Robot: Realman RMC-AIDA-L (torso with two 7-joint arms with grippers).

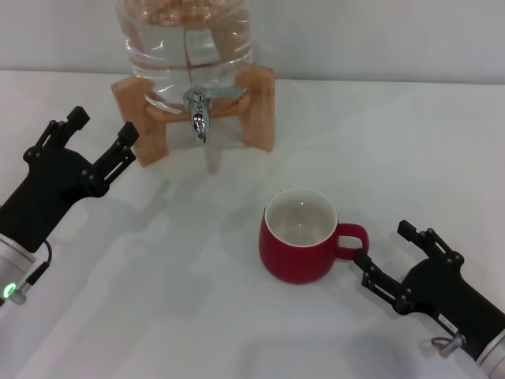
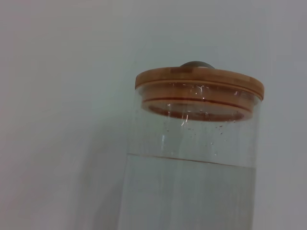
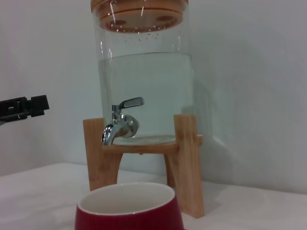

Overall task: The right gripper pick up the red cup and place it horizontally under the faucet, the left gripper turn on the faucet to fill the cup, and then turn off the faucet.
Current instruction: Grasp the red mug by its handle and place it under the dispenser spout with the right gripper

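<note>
While both tools gape empty, we judge the squat glossy red ceramic cup [image 1: 298,236] rigid, slippery, breakable; right tool [image 1: 384,258] should pinch its wall beside the handle; left tool [image 1: 101,138] waits near the jug.

Head view: high, angled forward and down over white counter [image 1: 158,300] — takes in both arms, red cup [image 1: 300,237], lower half of water jug [image 1: 185,47] on wooden stand [image 1: 260,106].

Left wrist view: close, looking up at jug's wooden lid [image 2: 199,84] and waterline.

Right wrist view: low, near counter level, facing faucet [image 3: 120,125] at an angle — cup rim in near foreground. All three share jug.
</note>
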